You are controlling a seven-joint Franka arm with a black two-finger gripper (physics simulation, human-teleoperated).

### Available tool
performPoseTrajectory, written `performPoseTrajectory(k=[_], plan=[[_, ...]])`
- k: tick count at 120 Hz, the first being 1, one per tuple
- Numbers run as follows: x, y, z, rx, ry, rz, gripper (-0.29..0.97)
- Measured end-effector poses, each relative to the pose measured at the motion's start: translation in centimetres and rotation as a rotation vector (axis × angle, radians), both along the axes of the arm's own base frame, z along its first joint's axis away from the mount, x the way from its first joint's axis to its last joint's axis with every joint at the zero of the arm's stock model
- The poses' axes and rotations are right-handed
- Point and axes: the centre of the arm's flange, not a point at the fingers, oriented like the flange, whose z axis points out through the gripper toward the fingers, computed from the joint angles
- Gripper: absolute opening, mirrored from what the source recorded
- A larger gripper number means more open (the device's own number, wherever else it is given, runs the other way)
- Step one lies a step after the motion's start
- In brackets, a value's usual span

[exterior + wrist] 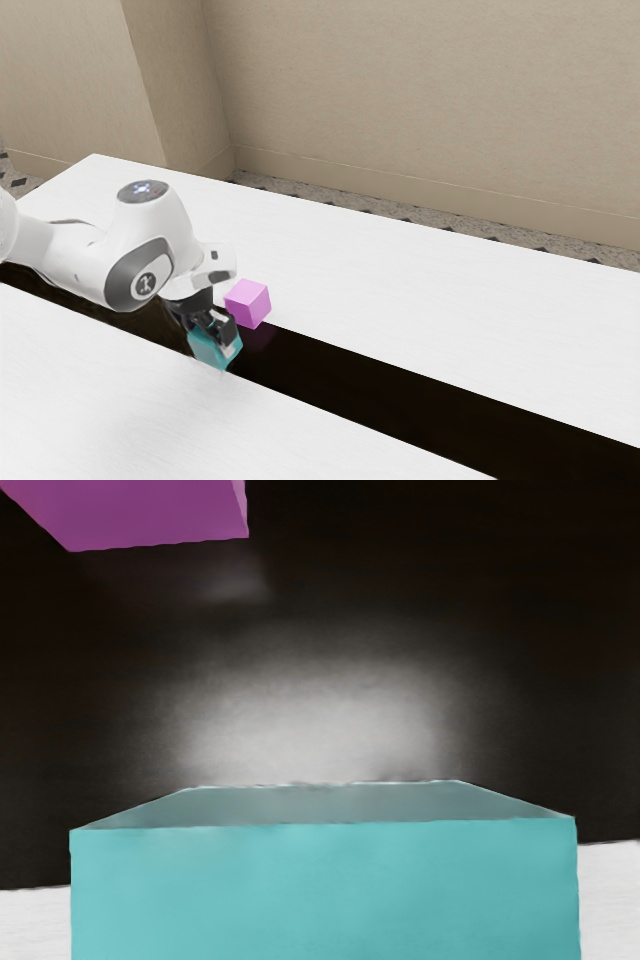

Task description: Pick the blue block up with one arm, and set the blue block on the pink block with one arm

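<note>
The blue block (pixel 320 895) and the pink block (pixel 247 302) look smooth and matt. The white surface (pixel 450 290) shows faint wood grain.

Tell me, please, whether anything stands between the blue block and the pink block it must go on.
Nothing visible does. The blue block, in the gripper, is close beside the pink block, with just bare dark tabletop between them, and the pink block's top is uncovered.

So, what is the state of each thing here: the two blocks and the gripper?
Blue block: at the gripper, beside the pink block, not stacked on it.
Pink block: standing flat, nothing on top.
Gripper: down at the blue block, gripping it.
</note>
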Motion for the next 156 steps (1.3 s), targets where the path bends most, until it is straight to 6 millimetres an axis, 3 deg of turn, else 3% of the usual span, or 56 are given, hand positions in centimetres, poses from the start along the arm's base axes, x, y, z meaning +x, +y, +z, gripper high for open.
performPoseTrajectory(k=[14, 24, 35, 56, 72, 98, 110, 121, 133, 156], plan=[[6.0, 1.3, 3.0, 0.007, -0.053, 0.01, 0.32], [10.6, 5.2, 4.1, 0.011, -0.064, 0.065, 0.31], [12.6, 7.8, 3.5, 0.02, -0.042, 0.095, 0.32], [15.6, 8.2, 2.5, 0.03, -0.025, 0.077, 0.32], [16.8, 7.8, 1.6, 0.028, -0.01, 0.063, 0.32], [16.8, 6.6, 0.0, 0.017, 0.02, 0.047, 0.35], [16.9, 5.6, 0.2, 0.014, 0.018, 0.031, 0.39], [16.0, 5.0, 1.0, 0.007, 0.017, 0.032, 0.36], [14.7, 4.9, 0.2, -0.015, 0.041, 0.051, 0.38], [14.5, 4.7, 0.2, -0.04, 0.04, 0.067, 0.44]])
